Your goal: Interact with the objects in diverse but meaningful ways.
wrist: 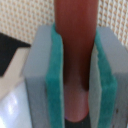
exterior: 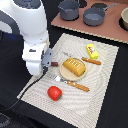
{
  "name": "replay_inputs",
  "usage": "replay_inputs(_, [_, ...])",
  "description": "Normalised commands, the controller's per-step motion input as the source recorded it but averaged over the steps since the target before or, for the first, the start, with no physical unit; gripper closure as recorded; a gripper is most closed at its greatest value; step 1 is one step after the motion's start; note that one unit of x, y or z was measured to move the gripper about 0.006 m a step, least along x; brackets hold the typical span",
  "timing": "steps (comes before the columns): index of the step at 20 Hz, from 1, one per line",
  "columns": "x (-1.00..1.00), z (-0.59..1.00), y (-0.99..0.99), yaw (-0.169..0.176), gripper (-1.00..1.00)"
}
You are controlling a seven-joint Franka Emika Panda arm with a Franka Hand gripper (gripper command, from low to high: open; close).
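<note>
My gripper [wrist: 76, 70] is shut on a thin dark-brown sausage [wrist: 75, 45], which stands between the teal pads [wrist: 54, 80]. In the exterior view the gripper [exterior: 49, 60] hangs low over the placemat's left part, and a dark end of the sausage [exterior: 53, 63] shows beside it. The orange-yellow ridged pastry [exterior: 73, 67] lies on a tan plate [exterior: 65, 75] just to the gripper's right. A red tomato [exterior: 54, 92] sits near the mat's front edge. The yellow block [exterior: 92, 50] lies at the mat's far right.
An orange-handled fork [exterior: 75, 85] lies in front of the plate and an orange-handled knife [exterior: 91, 61] behind it, both on the beige placemat [exterior: 35, 85]. Two grey pots [exterior: 69, 9] [exterior: 94, 16] stand on a wooden board [exterior: 107, 29] at the back.
</note>
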Motion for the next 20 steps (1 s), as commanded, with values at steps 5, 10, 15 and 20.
replay_inputs(5, [-0.18,0.69,0.87,0.075,1.0])
replay_inputs(10, [0.33,0.26,0.75,0.067,1.0])
replay_inputs(15, [0.79,0.0,0.46,0.031,1.0])
replay_inputs(20, [0.9,-0.01,0.24,0.006,1.0])
